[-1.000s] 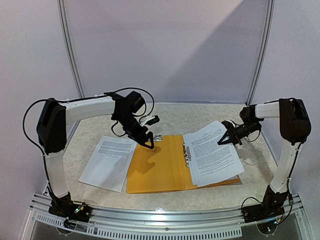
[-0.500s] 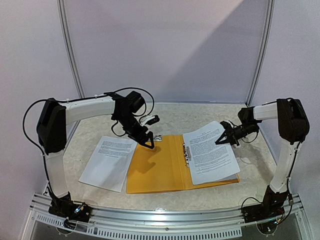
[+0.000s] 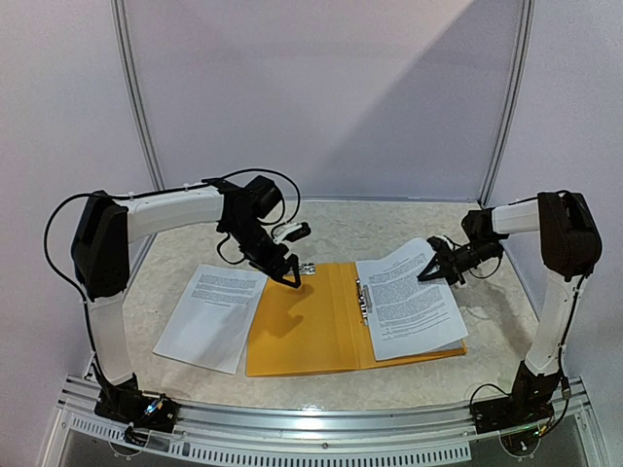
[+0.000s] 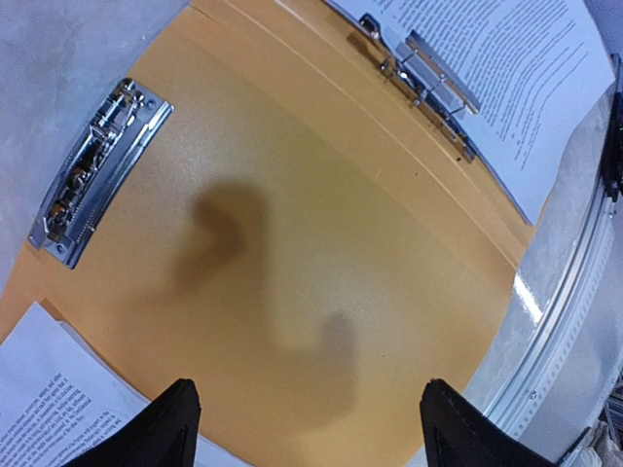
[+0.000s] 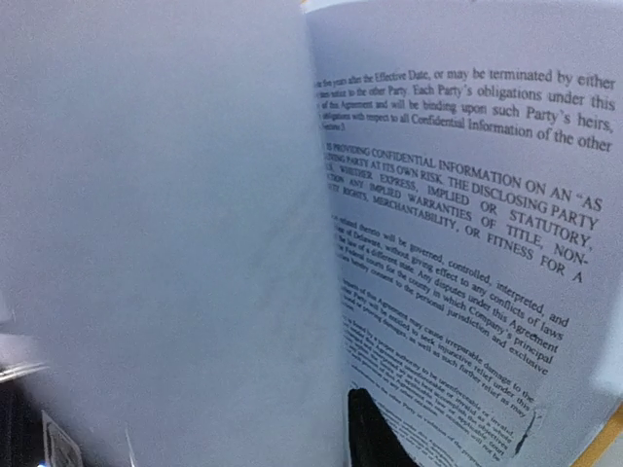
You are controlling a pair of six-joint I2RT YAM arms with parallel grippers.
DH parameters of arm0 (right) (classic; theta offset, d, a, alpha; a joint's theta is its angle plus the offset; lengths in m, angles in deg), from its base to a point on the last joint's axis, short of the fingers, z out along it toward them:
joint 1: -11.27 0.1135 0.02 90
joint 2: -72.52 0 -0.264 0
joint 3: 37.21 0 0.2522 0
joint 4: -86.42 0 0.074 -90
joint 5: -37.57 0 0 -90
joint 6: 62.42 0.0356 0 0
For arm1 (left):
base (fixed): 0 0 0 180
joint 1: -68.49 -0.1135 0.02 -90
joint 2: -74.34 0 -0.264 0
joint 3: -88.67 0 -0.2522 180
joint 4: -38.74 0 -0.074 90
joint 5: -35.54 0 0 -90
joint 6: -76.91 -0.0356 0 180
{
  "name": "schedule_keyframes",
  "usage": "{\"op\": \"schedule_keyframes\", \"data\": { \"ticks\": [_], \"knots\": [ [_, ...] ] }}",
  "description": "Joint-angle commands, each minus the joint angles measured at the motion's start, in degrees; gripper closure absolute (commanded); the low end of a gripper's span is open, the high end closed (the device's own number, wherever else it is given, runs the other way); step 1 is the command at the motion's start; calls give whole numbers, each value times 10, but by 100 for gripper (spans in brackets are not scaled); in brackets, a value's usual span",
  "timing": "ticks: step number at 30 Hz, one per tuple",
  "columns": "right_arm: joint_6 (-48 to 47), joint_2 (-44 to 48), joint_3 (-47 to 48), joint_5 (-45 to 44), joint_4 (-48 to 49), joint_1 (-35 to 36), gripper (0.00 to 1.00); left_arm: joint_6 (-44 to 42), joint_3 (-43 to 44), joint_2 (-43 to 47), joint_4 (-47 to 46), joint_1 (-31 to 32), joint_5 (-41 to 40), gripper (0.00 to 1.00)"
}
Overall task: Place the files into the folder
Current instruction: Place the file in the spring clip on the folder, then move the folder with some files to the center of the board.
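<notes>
The orange folder lies open in the middle of the table, and a metal clip rests at its far edge. Printed files cover its right half, beside the spine fastener. My right gripper is shut on their raised far right corner. In the right wrist view one finger presses the printed side while the curled sheet hides the other. Another printed sheet lies on the table left of the folder. My left gripper hangs open and empty above the folder's bare left half.
An aluminium rail runs along the near table edge, and also shows in the left wrist view as the rail. White walls with two slanted poles close the back. The table's marbled surface shows behind the folder.
My right gripper has drawn the files a little leftward, so they sit squarer on the folder's right half. The left arm has not moved.
</notes>
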Motion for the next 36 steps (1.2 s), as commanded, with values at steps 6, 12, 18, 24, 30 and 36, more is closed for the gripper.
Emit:
{"op": "schedule_keyframes", "data": {
  "ticks": [6, 12, 18, 24, 30, 36],
  "knots": [
    [0, 9, -1, -50, -19, 2, 1, -1, 21, -2, 4, -6, 2, 20],
    [6, 23, 15, -111, -46, 3, 1, 0, 23, -5, 6, -7, 4, 20],
    [5, 25, 40, -158, -88, 3, 1, -1, 23, -4, 9, -8, 6, 20],
    [5, 37, 66, -208, -114, 4, 1, -1, 24, -5, 11, -9, 8, 20],
    [39, 54, 80, -321, -83, 11, 1, -3, 25, -5, 8, -9, 6, 20],
    [56, 43, 84, -371, -49, 43, 3, -4, 24, -4, 3, -9, 0, 20]
  ]
}}
